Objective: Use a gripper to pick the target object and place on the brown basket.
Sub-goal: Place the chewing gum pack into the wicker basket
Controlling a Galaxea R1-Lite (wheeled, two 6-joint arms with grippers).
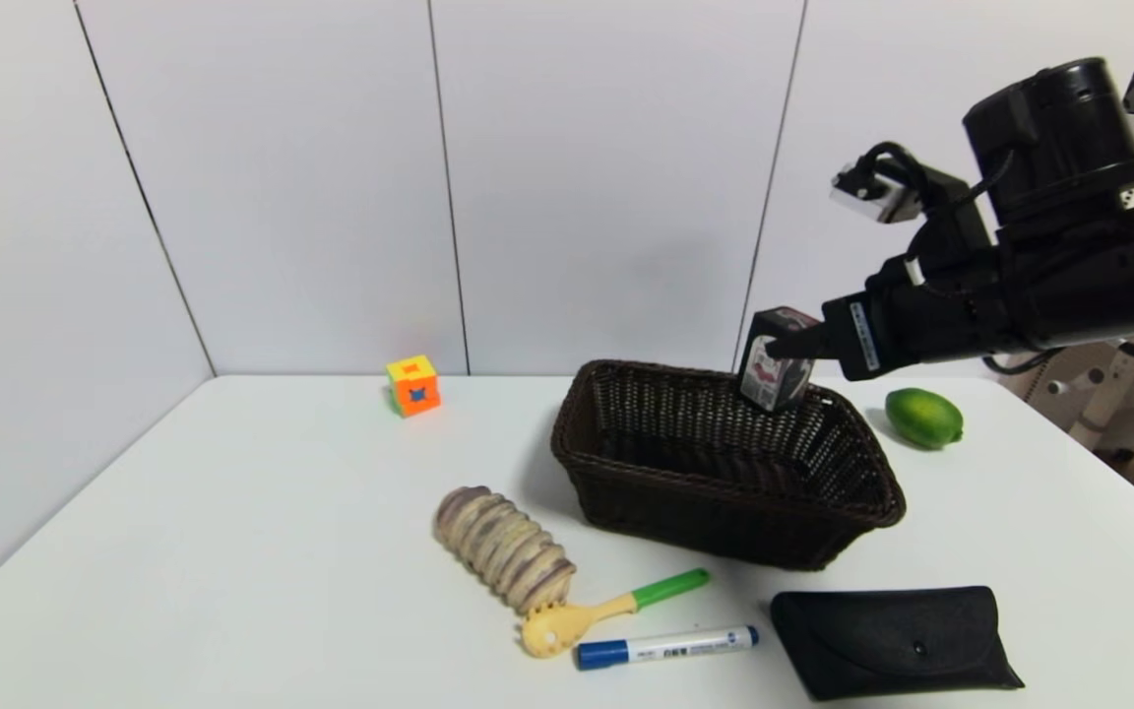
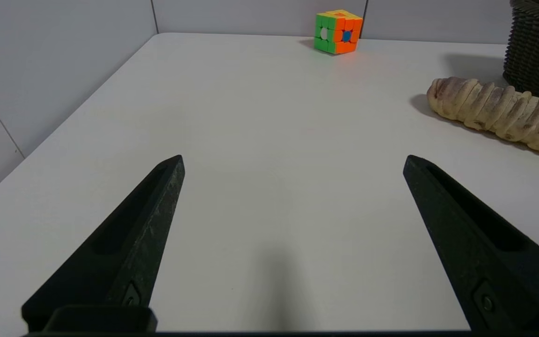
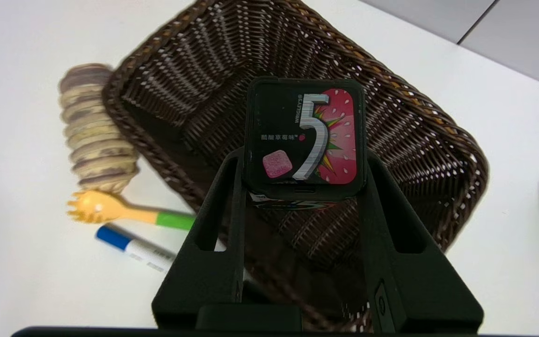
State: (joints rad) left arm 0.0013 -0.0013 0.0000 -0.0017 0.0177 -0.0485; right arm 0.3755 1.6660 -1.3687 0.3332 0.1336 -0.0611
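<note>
Black carton [image 1: 776, 371] with pink and red print, held in the air right of centre in the head view, above the far right part of the basket [image 1: 724, 512], tilted a little, touching no wicker. In the right wrist view, carton [image 3: 303, 138] in the middle of the frame, big white "5" and a pink square on its face, open basket [image 3: 419, 140] behind it.

Right end effector [image 1: 791, 347] closed on the carton, reaching in from the right edge of the head view; in the right wrist view, right end effector [image 3: 303, 173] with one black finger [image 3: 225, 206] pressed against each side of the carton.

Around the basket on the white counter [image 1: 232, 532]: lime [image 1: 923, 418] just right of it, striped bread roll [image 1: 503, 547] at lower left, yellow fork with green handle [image 1: 606, 611] and blue-capped marker [image 1: 665, 647] below, flat black pouch [image 1: 897, 640] at lower right. Puzzle cube [image 1: 413, 385] well apart, left of centre near the wall.

Left end effector [image 2: 293, 161] seen only in the left wrist view, wide open, holding nothing, low over bare counter [image 2: 260, 140]; cube [image 2: 338, 31] at the top of that frame, roll [image 2: 494, 112] and a corner of the basket [image 2: 538, 51] at the right edge.
</note>
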